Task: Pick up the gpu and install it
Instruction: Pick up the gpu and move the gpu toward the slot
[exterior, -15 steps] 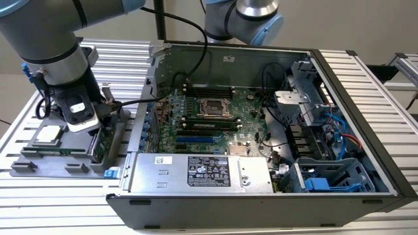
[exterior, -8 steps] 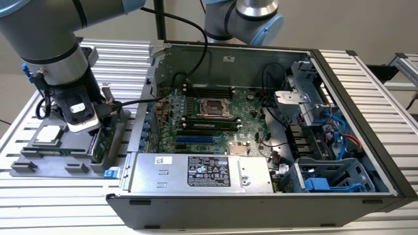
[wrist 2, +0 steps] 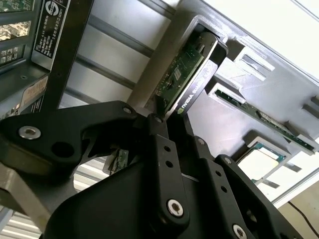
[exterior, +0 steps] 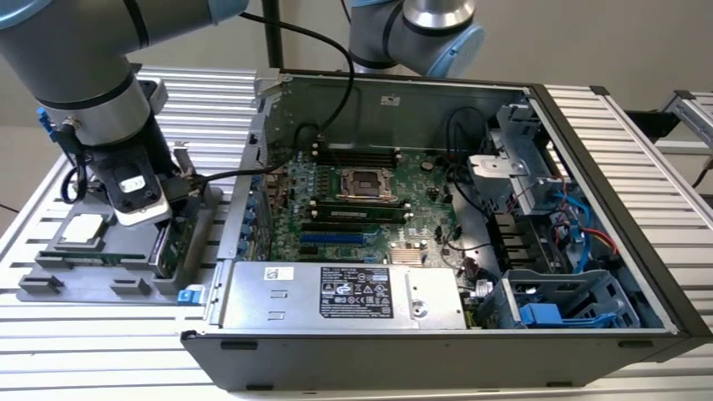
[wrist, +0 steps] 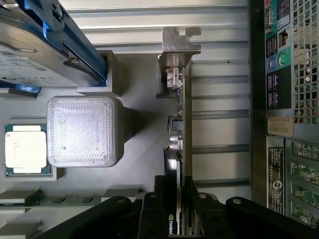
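Note:
The gpu (wrist: 180,124) is a green card with a black cooler and a silver bracket at one end. It stands on edge in a slot of the grey fixture tray (exterior: 100,271), at the exterior view's left beside the open computer case. My gripper (wrist: 179,214) reaches down over the middle of the card, one finger against each face, and looks shut on it. In the second wrist view the gpu (wrist 2: 187,74) runs away from the gripper (wrist 2: 162,119) into the tray's slot. In the exterior view the gripper (exterior: 167,224) sits low over the gpu (exterior: 162,249).
The tray also holds a silver hard drive with blue rails (wrist: 40,45), a processor (wrist: 27,149) and a memory stick (wrist 2: 264,119). The open case (exterior: 624,276) lies close by, with its motherboard (exterior: 356,200) and power supply (exterior: 334,292). A second arm (exterior: 423,33) stands behind it.

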Controlling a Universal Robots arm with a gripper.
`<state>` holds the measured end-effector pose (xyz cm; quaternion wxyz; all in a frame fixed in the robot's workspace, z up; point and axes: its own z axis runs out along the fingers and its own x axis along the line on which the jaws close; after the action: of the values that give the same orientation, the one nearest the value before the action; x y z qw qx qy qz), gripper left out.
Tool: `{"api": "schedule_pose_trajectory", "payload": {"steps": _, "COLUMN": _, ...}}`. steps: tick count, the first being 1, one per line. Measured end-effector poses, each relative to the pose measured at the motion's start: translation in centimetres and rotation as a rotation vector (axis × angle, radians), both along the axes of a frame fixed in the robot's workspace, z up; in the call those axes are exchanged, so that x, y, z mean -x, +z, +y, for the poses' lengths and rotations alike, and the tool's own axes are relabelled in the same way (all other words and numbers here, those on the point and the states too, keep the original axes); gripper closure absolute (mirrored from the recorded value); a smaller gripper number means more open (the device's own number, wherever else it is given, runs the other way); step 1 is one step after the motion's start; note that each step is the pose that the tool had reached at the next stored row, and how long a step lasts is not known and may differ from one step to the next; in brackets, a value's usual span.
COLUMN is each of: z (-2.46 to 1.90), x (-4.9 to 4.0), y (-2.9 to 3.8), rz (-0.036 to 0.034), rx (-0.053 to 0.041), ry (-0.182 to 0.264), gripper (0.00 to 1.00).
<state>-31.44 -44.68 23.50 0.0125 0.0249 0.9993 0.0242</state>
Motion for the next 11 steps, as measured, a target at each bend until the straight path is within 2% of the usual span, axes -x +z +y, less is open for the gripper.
{"api": "schedule_pose_trajectory", "payload": {"steps": 11, "z": 0.0, "x": 0.0, "y": -0.03, "rz": 0.0, "rx": 0.0001, "ry": 0.0, "gripper": 1.0}}
